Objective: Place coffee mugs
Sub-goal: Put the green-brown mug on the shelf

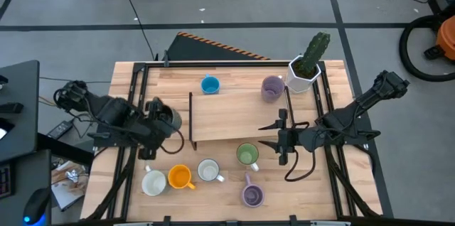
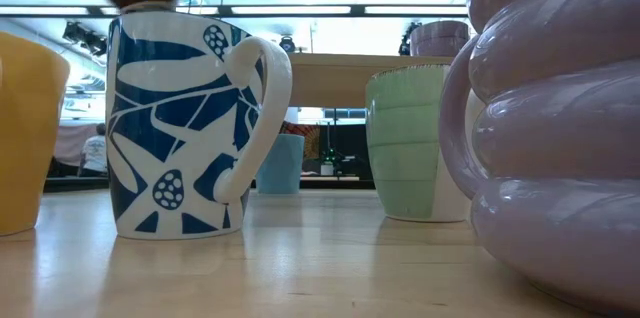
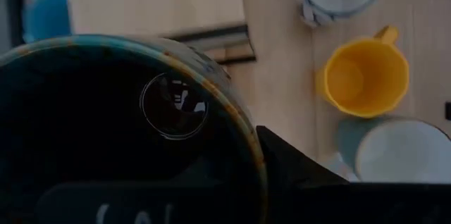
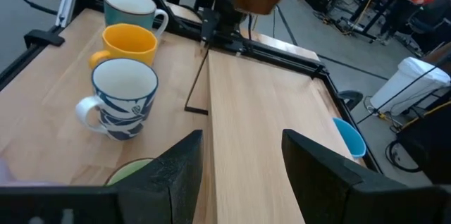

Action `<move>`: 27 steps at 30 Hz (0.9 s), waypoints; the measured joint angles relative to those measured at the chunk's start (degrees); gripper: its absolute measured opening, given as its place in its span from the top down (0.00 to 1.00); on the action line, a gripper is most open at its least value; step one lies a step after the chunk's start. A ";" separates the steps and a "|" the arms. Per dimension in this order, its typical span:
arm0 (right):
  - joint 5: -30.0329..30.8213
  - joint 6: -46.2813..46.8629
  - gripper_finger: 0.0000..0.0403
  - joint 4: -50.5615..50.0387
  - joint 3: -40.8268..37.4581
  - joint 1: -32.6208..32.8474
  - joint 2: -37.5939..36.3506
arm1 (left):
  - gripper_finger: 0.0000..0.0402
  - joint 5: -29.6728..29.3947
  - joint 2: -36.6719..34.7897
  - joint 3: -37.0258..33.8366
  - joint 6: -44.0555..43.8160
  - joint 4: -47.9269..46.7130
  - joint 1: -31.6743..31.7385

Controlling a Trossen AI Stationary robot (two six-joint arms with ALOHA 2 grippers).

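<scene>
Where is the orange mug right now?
From above, the orange mug sits near the table's front left, between a white mug and the blue-patterned mug.

glossy glazed mugs (image 2: 190, 123); matt pale wood table (image 1: 320, 190).

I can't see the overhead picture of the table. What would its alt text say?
Two dark robot arms reach over a wooden table with a raised wooden shelf. The left end effector holds a dark mug; the right end effector hangs open beside a green mug. Blue, purple, white, orange mugs and a cactus pot sit around.
</scene>
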 joint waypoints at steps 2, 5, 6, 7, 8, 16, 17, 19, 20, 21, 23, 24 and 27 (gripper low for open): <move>0.00 0.05 0.51 0.01 0.00 0.03 -0.10 | 0.89 -0.23 0.00 2.09 3.70 0.28 2.09; -0.02 0.07 0.51 -0.01 0.00 0.01 -0.10 | 0.89 -0.70 0.00 4.61 10.28 1.99 5.55; -0.01 0.23 0.51 0.01 0.00 0.01 -0.10 | 0.89 -0.87 -0.02 5.01 12.92 3.28 6.79; 0.01 0.48 0.51 0.01 0.00 0.01 -0.10 | 0.89 -0.87 -0.02 5.15 15.57 4.71 7.99; 0.02 0.75 0.51 0.06 0.00 0.01 -0.10 | 0.89 -0.58 0.00 5.17 18.37 6.00 9.20; 0.15 3.66 0.51 -1.30 0.72 0.50 -1.26 | 0.89 4.43 3.91 4.97 33.29 22.61 20.08; 0.24 3.96 0.51 -1.29 0.89 0.70 -1.82 | 0.89 5.36 4.74 4.97 34.56 25.03 21.17; 0.20 3.96 0.51 -1.32 1.17 0.97 -2.94 | 0.89 6.26 6.80 4.97 37.09 28.81 22.95; 0.17 3.92 0.51 -1.39 1.31 1.02 -3.48 | 0.89 6.51 7.95 4.97 38.21 30.36 23.66; 0.17 3.84 0.51 -1.41 1.33 1.02 -3.98 | 0.89 6.80 9.26 4.97 39.27 31.68 24.32; 0.17 3.72 0.51 -1.78 1.33 0.98 -5.15 | 0.89 7.03 11.63 4.95 41.57 33.60 25.35; 0.17 4.01 0.51 -2.18 1.36 0.93 -5.69 | 0.89 7.41 12.63 4.95 42.63 34.04 25.89; -0.01 5.16 0.51 -4.27 1.38 0.52 -7.09 | 0.89 11.98 15.02 4.93 44.63 34.81 28.11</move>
